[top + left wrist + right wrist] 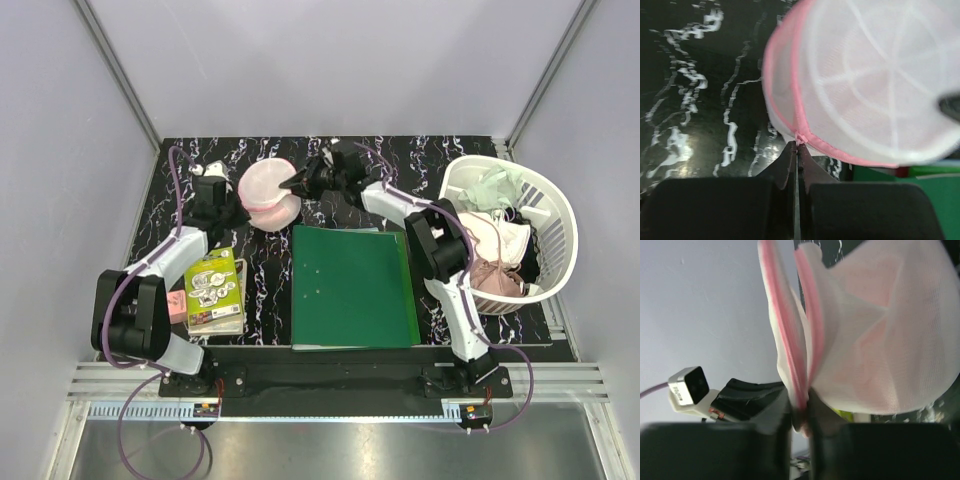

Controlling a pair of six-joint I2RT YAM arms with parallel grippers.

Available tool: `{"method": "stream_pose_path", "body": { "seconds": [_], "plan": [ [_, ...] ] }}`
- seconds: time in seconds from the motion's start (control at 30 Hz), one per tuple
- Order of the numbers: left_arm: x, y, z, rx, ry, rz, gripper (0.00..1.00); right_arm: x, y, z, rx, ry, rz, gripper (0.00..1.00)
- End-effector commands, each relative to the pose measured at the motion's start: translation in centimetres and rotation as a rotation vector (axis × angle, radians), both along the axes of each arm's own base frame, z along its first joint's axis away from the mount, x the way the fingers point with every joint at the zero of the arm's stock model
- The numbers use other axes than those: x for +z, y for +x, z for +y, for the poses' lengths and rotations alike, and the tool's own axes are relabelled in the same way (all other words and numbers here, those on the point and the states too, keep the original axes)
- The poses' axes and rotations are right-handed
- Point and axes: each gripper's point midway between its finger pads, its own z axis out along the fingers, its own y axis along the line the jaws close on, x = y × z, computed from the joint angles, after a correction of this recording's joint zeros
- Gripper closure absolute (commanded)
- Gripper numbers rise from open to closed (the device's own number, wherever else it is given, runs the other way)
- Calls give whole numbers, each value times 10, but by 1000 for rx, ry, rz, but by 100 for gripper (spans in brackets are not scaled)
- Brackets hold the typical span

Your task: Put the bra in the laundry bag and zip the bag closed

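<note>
Black, white-veined counter (265,290). White slatted plastic basket (560,205), to the right of the green folder (350,290), heaped with soft garments. The laundry bag (265,192), a domed pouch of white mesh with a pink zip rim, sits just beyond the folder's far left corner; pink shows through the mesh, contents otherwise unclear. It is probably light, limp and easily crumpled, so the firmer rim is the best hold. On the left gripper (798,145) the jaws are fully together, nipping the rim at the zip end. On the right gripper (801,415) the jaws are nearly together, pinching one rim edge; the zip gapes.
</note>
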Motion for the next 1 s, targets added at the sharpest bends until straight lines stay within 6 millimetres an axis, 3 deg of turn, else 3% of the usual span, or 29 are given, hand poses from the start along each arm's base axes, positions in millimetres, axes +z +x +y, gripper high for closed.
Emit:
{"method": "stream_pose_path", "body": {
  "seconds": [0.0, 0.03, 0.1, 0.13, 0.2, 0.23, 0.27, 0.3, 0.33, 0.37, 0.4, 0.43, 0.47, 0.5, 0.6, 0.63, 0.7, 0.73, 0.77, 0.83, 0.9, 0.97],
  "plan": [
    [17, -6, -51, -210, -213, -39, 100, 6, 31, -26, 99, -131, -157, 57],
    [26, 0, -62, -224, -261, -78, 100, 17, 42, -31, 91, -182, -247, 49],
    [35, 1, -76, -261, -307, -101, 100, 11, 41, -51, 74, -307, -229, 30],
    [37, 4, -83, -266, -345, -110, 100, 11, 50, -63, 48, -407, -298, 26],
    [39, 5, -92, -264, -424, -97, 100, 17, 43, -84, 27, -512, -297, 21],
    [43, 10, -96, -266, -451, -120, 100, 6, 40, -95, 8, -567, -279, 18],
    [40, 8, -100, -271, -481, -111, 100, 23, 35, -101, -13, -567, -299, 17],
    [42, 8, -105, -268, -519, -110, 100, 10, 27, -108, -16, -592, -265, 15],
    [44, 9, -109, -275, -533, -119, 100, 10, 22, -109, -29, -585, -240, 14],
    [41, 9, -112, -277, -541, -110, 100, 27, 19, -107, -46, -536, -268, 14],
    [41, 8, -117, -279, -555, -108, 100, 10, 8, -107, -35, -514, -214, 14],
    [41, 9, -118, -280, -556, -114, 100, 15, -3, -96, -35, -417, -147, 14],
    [41, 9, -119, -273, -553, -116, 100, 36, -2, -84, -52, -323, -199, 15],
    [39, 8, -120, -273, -555, -114, 100, 25, -11, -79, -69, -266, -117, 15],
    [36, 4, -123, -279, -557, -105, 100, 40, -12, -53, -75, -125, -131, 19],
    [37, 3, -124, -283, -558, -105, 100, 31, -12, -45, -70, -112, -108, 23],
    [34, 1, -123, -283, -549, -100, 100, 35, -10, -34, -71, -47, -91, 29],
    [35, 0, -123, -283, -544, -102, 100, 21, -9, -30, -64, -53, -63, 32],
    [34, -1, -122, -284, -534, -99, 100, 25, -6, -25, -57, -40, -67, 33],
    [33, -2, -121, -287, -522, -97, 100, 15, -4, -21, -53, -41, -49, 34],
    [32, -2, -119, -293, -492, -95, 100, 14, 2, -22, -59, -44, -60, 43],
    [29, 0, -114, -282, -460, -74, 100, 6, 7, -23, -66, -53, -60, 62]
  ]
}}
